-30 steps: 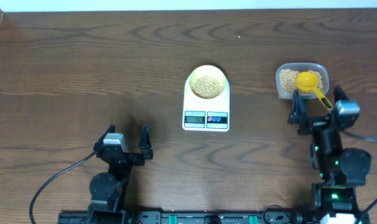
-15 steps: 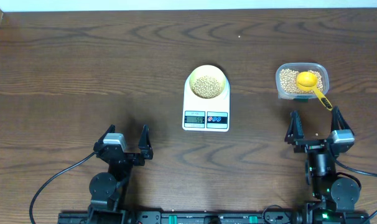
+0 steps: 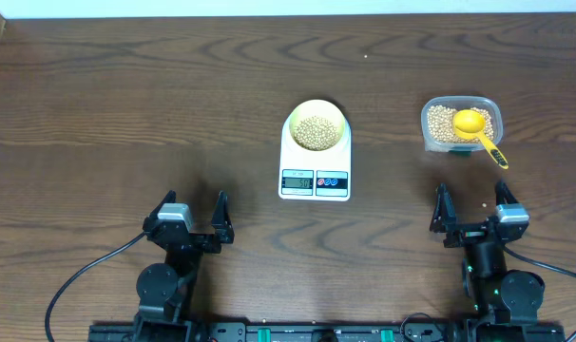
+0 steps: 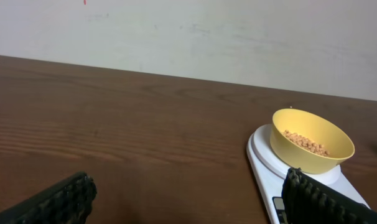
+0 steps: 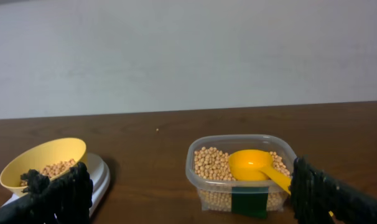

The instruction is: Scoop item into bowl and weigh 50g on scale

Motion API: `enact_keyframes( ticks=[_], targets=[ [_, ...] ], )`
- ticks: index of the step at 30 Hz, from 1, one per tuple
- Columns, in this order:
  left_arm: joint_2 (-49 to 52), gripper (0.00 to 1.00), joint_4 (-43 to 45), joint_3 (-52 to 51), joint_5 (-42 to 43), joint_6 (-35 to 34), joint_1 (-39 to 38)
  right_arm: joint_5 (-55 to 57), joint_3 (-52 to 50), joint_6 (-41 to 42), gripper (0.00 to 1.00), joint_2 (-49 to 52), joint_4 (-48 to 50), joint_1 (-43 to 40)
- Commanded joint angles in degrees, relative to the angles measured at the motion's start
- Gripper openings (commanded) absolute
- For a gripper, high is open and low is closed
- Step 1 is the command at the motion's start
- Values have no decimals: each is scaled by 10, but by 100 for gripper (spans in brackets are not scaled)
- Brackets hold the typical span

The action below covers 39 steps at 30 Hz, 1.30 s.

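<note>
2 wide-open, empty: left pincer [image 3: 195, 200], right pincer [image 3: 473, 196]; 1 bowl [image 3: 291, 126] on 1 scale [image 3: 303, 161].

Scoop [image 3: 470, 122] in clear tub [image 3: 426, 133], handle prob. on rim.

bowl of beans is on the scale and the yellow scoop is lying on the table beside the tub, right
Not quite: the yellow scoop lies inside the tub, on its beans, as the overhead view shows. The bowl is on the scale.
</note>
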Motion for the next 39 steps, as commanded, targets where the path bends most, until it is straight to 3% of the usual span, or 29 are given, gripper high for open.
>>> enact_keyframes(
  ticks=[1, 5, 27, 39],
  targets=[
    [-3, 97, -23, -9, -3, -5, 3, 5, -1, 2, 99, -7, -26, 2],
    [-3, 98, -23, -9, -3, -5, 3, 5, -1, 2, 99, -7, -72, 2],
    [-3, 98, -23, -9, -3, -5, 3, 18, -1, -42, 99, -7, -73, 2],
    [-3, 98, -23, -9, -3, -5, 3, 17, -1, -97, 99, -7, -74, -38]
  ],
)
